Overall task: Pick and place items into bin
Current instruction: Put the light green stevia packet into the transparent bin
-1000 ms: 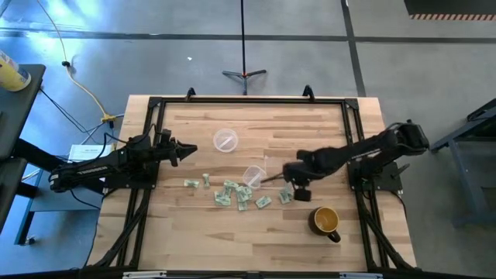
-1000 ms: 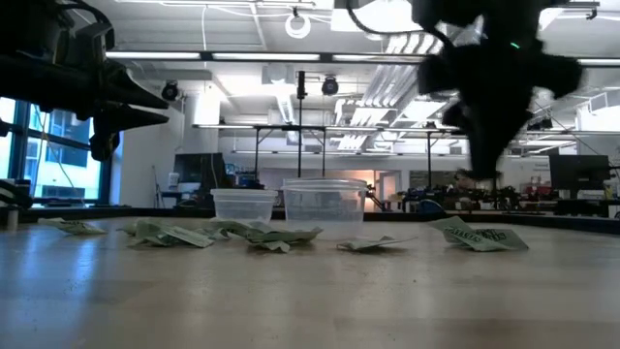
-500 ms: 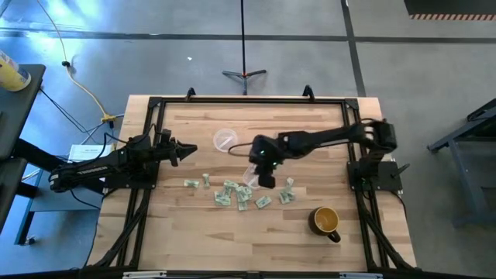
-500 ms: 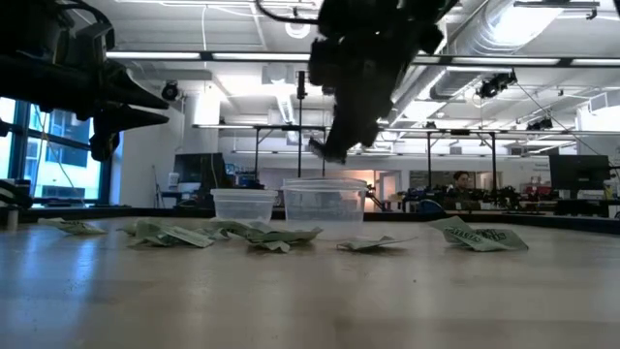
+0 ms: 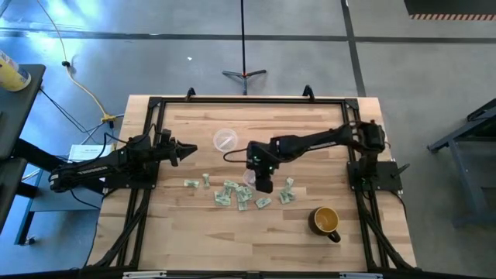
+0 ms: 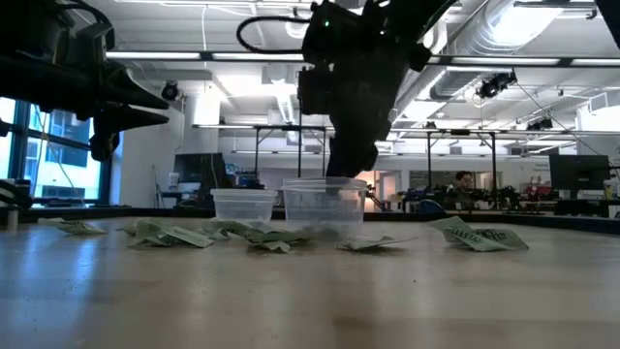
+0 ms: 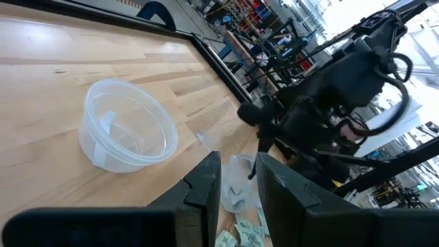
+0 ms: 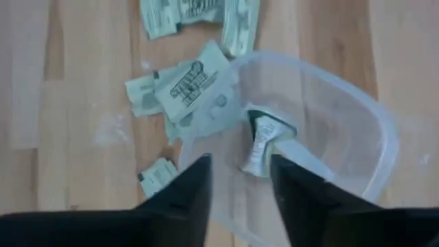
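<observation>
The clear plastic cup (image 5: 249,177) stands upright on the wood table, and it also shows in the low view (image 6: 325,207). My right gripper (image 8: 240,195) is open just above the cup's mouth (image 8: 357,116), fingers pointing down, holding nothing. A silvery piece (image 8: 260,147) lies inside the cup on its bottom. Several pale green and white pieces (image 5: 236,194) lie flat on the table beside the cup, and the right wrist view shows some of them too (image 8: 182,86). My left gripper (image 5: 188,149) waits at the table's left, a little open and empty.
A low clear round tub (image 5: 225,140) sits on the table beyond the cup, and it also shows in the left wrist view (image 7: 127,134). A black mug, mustard-yellow inside (image 5: 325,221), stands near the front right. A black frame (image 5: 248,101) runs round the table.
My right gripper has gone from the pieces near the mug toward the table's left until it was over the cup. It is now at the cup's rim. The cup and the pieces on the table have stayed put.
</observation>
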